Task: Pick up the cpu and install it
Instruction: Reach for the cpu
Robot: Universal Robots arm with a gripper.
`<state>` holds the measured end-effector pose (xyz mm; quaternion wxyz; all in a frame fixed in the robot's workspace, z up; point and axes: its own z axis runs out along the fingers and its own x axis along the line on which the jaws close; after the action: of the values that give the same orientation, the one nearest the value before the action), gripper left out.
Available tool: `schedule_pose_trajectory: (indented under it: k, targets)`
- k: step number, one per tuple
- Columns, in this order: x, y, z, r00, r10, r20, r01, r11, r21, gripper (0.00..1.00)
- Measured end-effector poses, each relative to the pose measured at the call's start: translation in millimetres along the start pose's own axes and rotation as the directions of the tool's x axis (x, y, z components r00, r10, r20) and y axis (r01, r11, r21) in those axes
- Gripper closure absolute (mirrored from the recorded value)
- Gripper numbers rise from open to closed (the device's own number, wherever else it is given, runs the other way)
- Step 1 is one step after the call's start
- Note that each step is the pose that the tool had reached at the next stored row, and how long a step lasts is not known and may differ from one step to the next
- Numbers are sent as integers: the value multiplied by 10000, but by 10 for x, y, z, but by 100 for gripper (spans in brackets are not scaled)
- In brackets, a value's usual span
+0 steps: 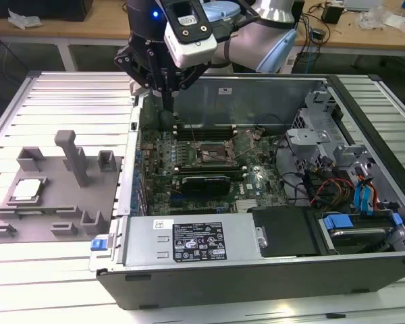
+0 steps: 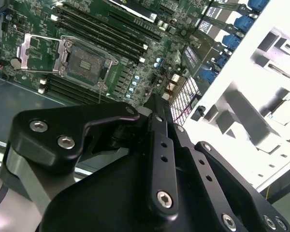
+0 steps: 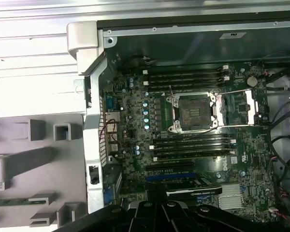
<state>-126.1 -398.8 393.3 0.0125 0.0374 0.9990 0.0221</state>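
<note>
On the grey fixture plate (image 1: pixel 54 202) at the exterior view's left, the cpu (image 1: pixel 27 190) lies flat in a shallow nest, pale silver top up, with upright grey blocks (image 1: pixel 75 158) standing near it. That plate rests on the slatted metal tabletop (image 1: pixel 67 101), just beside the open computer case (image 1: pixel 256 277). The hand (image 1: pixel 169 106) hangs over the case's far corner on the plate's side, above the edge of the motherboard (image 1: pixel 256 179) and well apart from the cpu. Its fingers come together in a narrow point with nothing between them. In the second wrist view the hand (image 2: pixel 154 104) reads as one dark bar over the board. Inside the case the socket (image 1: pixel 212 156) sits near the middle of the motherboard, between rows of memory slots (image 1: pixel 202 131). In the first wrist view the socket (image 3: pixel 192 112) lies uncovered, its dark contact bed showing, and its metal retention frame (image 3: pixel 241 107) is swung open to one side
</note>
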Motion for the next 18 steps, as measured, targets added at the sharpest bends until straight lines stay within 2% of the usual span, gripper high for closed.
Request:
schedule_pose_trajectory:
  k: [18]
  targets:
    - [180,-12,-4,10000,0,0,0,10000,0,89]
